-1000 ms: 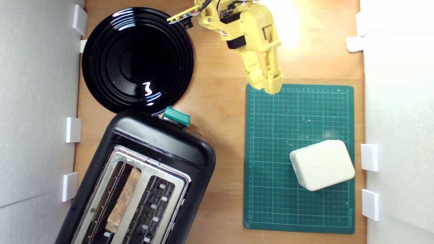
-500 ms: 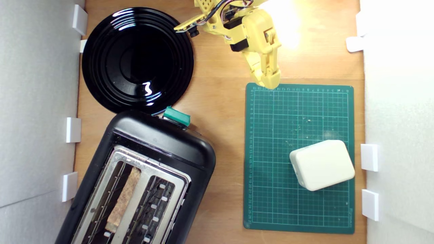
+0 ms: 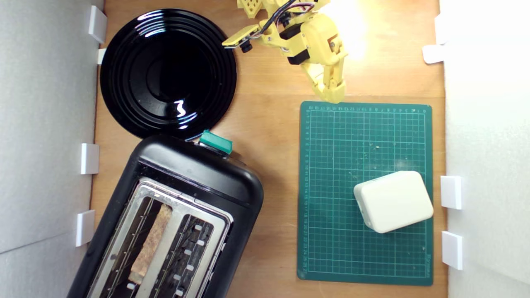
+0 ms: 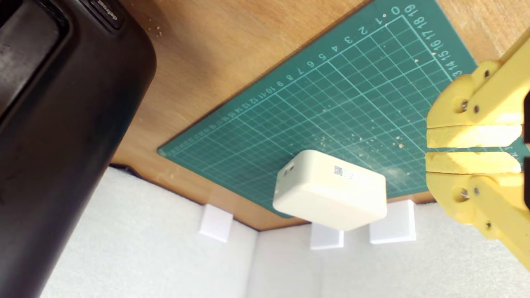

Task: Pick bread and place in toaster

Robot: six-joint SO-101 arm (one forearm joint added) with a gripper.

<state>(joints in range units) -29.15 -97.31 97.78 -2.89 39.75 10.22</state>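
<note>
The bread, a long slice with a floury brown crust, stands inside one slot of the black toaster at the lower part of the exterior view's left. The toaster has a silver top plate and a green lever knob. Its black side fills one edge of the wrist view. My yellow gripper hangs at the upper middle, just above the top edge of the green cutting mat. Its jaws are shut with nothing between them, as the gripper shows in the wrist view.
A round black plate lies at the exterior view's upper left. A white rounded plastic box sits on the mat's lower right. White foam walls with white blocks border the wooden table.
The arm has drawn back toward the top of the exterior view, and the gripper tip has shifted from over the mat's top edge to just above it. The bread, toaster and box have not moved.
</note>
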